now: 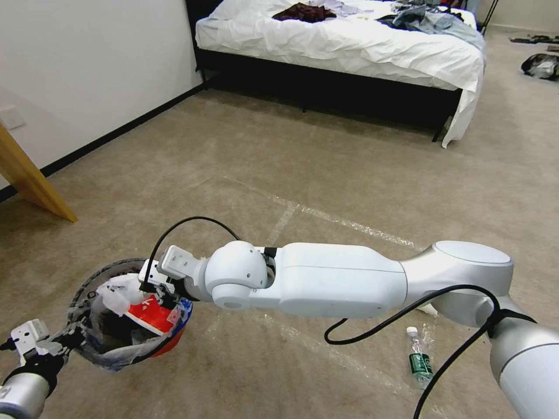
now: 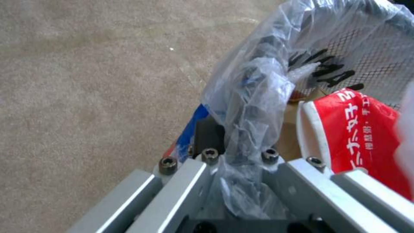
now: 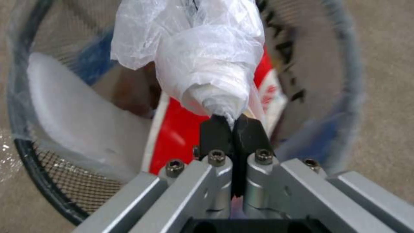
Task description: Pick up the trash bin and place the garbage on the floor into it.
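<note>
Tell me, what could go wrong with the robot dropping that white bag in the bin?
The right gripper pinches only the tip of the white plastic wad, so it might slip early. The left gripper holds the trash bin by its rim and thin liner, which could tear or tilt. The plastic bottle remains on the floor.

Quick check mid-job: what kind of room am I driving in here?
Most likely a bedroom: a bed with white sheets and clothes strewn on it, beige carpet floor, and a plain white wall with dark baseboard.
</note>
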{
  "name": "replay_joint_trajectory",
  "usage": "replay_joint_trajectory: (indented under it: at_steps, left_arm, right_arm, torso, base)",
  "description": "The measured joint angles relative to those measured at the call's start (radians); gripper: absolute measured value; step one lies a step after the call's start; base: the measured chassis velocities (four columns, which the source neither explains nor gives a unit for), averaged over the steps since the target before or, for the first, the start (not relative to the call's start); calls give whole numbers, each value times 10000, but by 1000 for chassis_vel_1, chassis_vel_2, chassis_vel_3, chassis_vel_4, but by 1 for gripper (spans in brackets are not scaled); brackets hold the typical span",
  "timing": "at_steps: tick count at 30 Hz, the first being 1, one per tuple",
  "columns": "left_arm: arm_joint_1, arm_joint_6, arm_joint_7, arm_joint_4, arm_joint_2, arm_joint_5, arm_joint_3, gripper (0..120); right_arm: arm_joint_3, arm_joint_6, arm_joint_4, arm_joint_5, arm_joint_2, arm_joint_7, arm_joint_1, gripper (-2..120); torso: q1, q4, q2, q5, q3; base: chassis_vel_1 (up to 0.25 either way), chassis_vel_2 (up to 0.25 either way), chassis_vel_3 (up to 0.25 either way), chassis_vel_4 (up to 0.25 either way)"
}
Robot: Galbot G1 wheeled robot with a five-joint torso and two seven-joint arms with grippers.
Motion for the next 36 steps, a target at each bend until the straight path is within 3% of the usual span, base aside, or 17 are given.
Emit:
replay_joint_trajectory:
  at_steps: [20, 36]
  left_arm:
    - [-87, -11, 25, -39, -184, 19, 47, 1]
    - [41, -55, 116, -180, -230, 50, 15, 1]
  right_arm:
    - [-857, 16, -1067, -56, 1234, 19, 204, 0]
    - [-1105, 17, -1754, -547, 1365, -155, 79, 0]
  torso:
    - [0, 1, 0, -1, 0]
    - [0, 1, 0, 0, 0]
  base:
    - [0, 0, 0, 0]
    - [0, 0, 0, 0]
